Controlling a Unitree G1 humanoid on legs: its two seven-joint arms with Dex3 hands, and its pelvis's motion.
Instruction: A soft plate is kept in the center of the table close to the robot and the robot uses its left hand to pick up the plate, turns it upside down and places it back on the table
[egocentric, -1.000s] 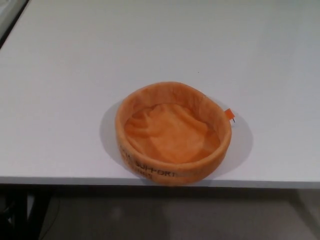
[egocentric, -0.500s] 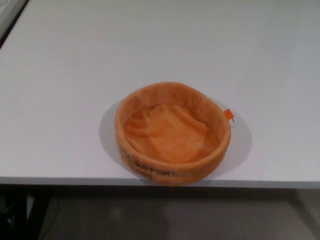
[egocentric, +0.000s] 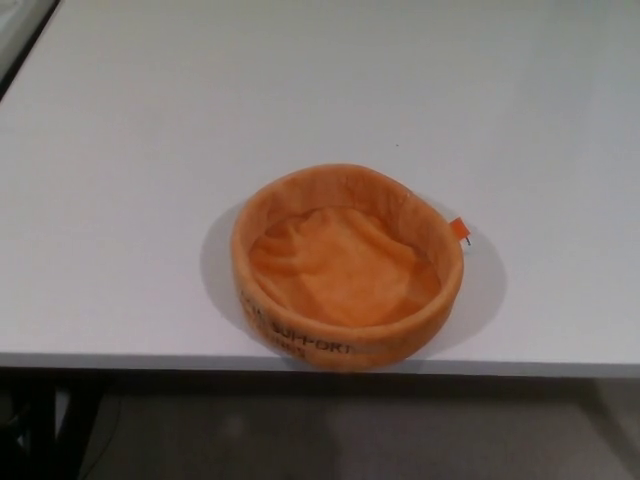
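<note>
One orange soft plate (egocentric: 346, 268), open side up, at near edge of white tabletop (egocentric: 150, 150); small orange tag (egocentric: 457, 228) on its right. Neither of my hands shows, so can't tell my fingers' state.

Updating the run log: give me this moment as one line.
plate: orange, soft, open side up, at near edge of table | tag: on its right rim | hands: not in view | flip: not yet done

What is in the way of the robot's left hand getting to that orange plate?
Nothing visible. The soft orange plate sits open side up at the near edge of the white table, with bare tabletop all around it. Neither robot hand shows in the head view, so the left hand's own path from outside the picture cannot be judged.
</note>
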